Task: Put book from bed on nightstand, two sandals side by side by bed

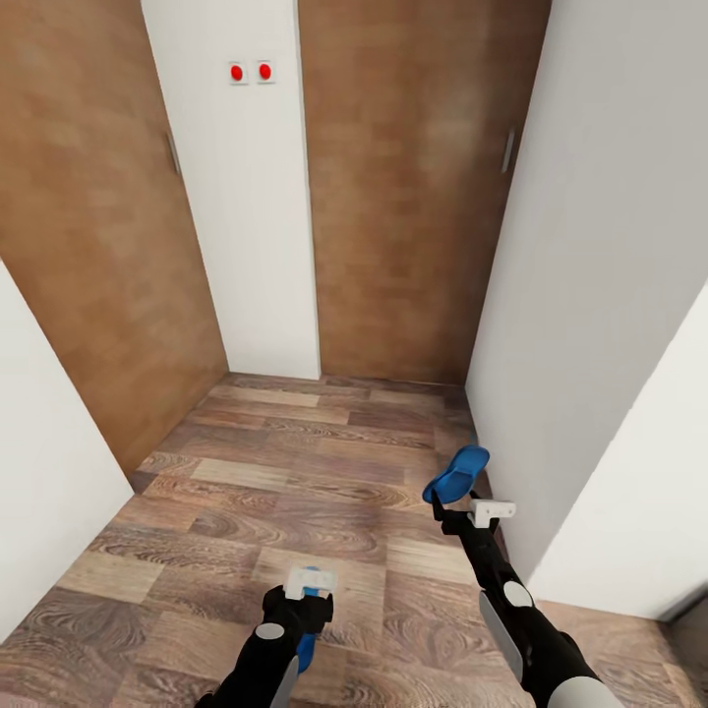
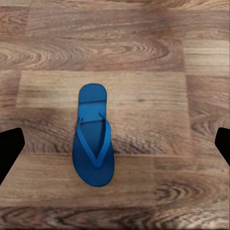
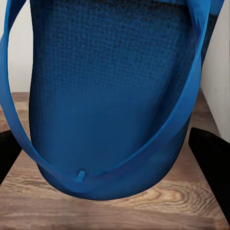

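One blue sandal (image 1: 460, 470) hangs above the floor by the right-hand wall, and my right gripper (image 1: 439, 498) is shut on it. Up close its sole (image 3: 110, 96) sits between the dark fingers (image 3: 211, 163). The other sandal (image 2: 93, 143) lies flat on the wood floor, straps up. My left gripper (image 1: 310, 615) hovers straight over it, open, with its fingers (image 2: 9, 148) wide apart on either side and not touching it. A bit of that sandal (image 1: 307, 647) peeks out under the left wrist. The book, the bed and the nightstand are out of view.
I face a narrow corner with two brown wooden doors (image 1: 413, 197) and a white wall strip with two red buttons (image 1: 251, 72). White walls (image 1: 600, 295) close in on both sides. Wood-plank floor (image 1: 295, 462) stretches ahead.
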